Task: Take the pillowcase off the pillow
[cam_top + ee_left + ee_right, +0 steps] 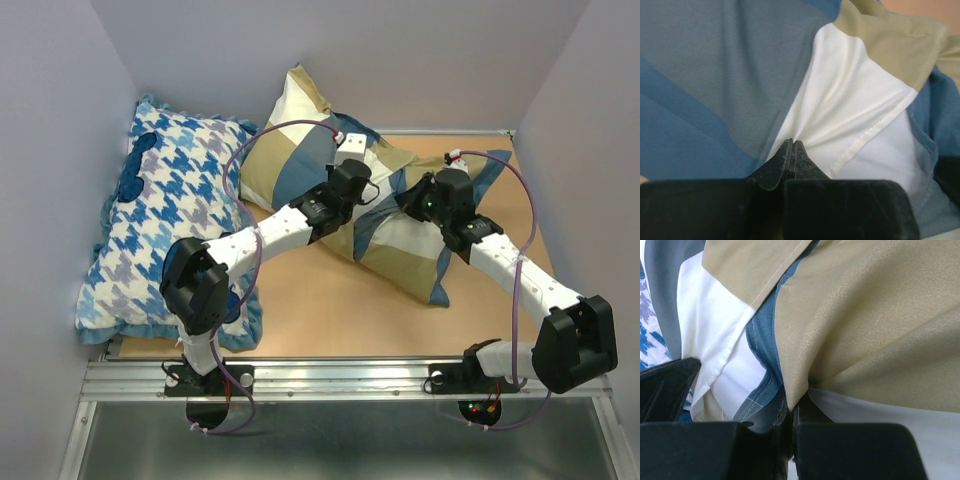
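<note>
The pillowcase (300,165), in tan, slate blue and cream blocks, lies crumpled at the back middle of the table. My left gripper (352,190) is on its middle, shut on a pinch of cream fabric (792,142). My right gripper (425,200) is to the right of it, shut on a fold of tan fabric with blue edging (792,402). Beyond the cream hem a plain white surface shows, seemingly the pillow (887,155), also in the right wrist view (735,385). The rest of the pillow is hidden inside the case.
A blue-and-white houndstooth cushion (170,220) with a frilled edge fills the left side, against the left wall. Grey walls close in the table on the left, back and right. Bare wood (330,300) lies between the pillowcase and the near rail.
</note>
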`<state>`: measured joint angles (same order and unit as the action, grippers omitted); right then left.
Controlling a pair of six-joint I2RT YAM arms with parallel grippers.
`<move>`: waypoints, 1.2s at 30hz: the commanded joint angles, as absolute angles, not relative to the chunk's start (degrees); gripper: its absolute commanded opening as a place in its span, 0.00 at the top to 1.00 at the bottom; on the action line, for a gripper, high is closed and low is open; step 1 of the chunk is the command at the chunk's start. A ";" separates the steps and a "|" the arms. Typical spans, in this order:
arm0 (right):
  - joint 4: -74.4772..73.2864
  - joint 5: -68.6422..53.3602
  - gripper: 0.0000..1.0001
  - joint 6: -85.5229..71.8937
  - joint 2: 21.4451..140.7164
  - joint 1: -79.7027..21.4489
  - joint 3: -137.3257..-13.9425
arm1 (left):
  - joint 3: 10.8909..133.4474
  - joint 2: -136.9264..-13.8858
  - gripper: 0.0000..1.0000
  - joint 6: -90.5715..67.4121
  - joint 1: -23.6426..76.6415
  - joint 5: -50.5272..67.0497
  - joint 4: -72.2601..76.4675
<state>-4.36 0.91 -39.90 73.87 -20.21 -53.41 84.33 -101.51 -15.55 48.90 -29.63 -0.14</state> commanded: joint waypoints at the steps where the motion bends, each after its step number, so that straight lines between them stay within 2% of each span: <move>1: -8.17 4.30 0.99 -37.18 72.25 -21.01 -50.89 | 89.11 -99.22 1.00 -16.69 45.89 -41.65 -7.62; 5: -11.86 7.90 0.98 -36.04 71.37 -21.01 -52.12 | 87.29 -99.67 1.00 -18.81 40.35 -38.68 -10.91; 8: -13.79 8.70 0.89 -35.07 72.07 -20.92 -54.13 | 83.85 -100.37 1.00 -19.51 40.25 -34.29 -7.83; 11: -15.03 7.74 0.73 -33.67 73.56 -21.01 -58.00 | 81.22 -101.51 1.00 -20.47 40.78 -28.75 -5.02; 12: -16.25 7.30 0.64 -33.40 73.83 -21.01 -59.14 | 80.43 -101.95 1.00 -20.91 40.87 -27.96 -4.05; 13: -16.69 6.86 0.48 -32.27 73.83 -21.01 -60.89 | 80.07 -102.13 1.00 -21.27 40.96 -26.30 -3.61; 16: -19.59 3.61 0.29 -30.33 73.83 -21.27 -63.98 | 78.67 -102.39 1.00 -21.97 41.31 -24.26 -1.59; 17: -20.56 2.99 0.27 -29.97 73.92 -21.53 -66.25 | 78.49 -102.13 1.00 -21.97 41.31 -24.08 -1.15; 23: -27.07 9.92 0.17 -30.41 74.88 -27.50 -72.33 | 78.05 -102.30 1.00 -22.85 41.57 -22.24 -0.35; 28: -31.29 20.55 0.14 -32.60 79.01 -35.50 -76.90 | 77.87 -102.57 1.00 -23.11 41.66 -21.62 -0.26; 32: -31.55 25.39 0.12 -34.45 81.47 -36.65 -76.29 | 77.87 -102.48 1.00 -23.12 41.57 -21.45 0.97; 34: -32.60 26.54 0.14 -34.54 83.75 -36.65 -76.38 | 78.05 -102.48 1.00 -23.03 41.57 -21.71 0.97; 36: -34.36 28.99 0.21 -35.33 83.85 -36.65 -75.33 | 78.13 -102.39 1.00 -22.94 41.40 -21.97 0.79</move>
<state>-30.92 21.58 -33.45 83.05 -37.10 -73.69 79.42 -101.84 -22.83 41.39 -22.92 3.64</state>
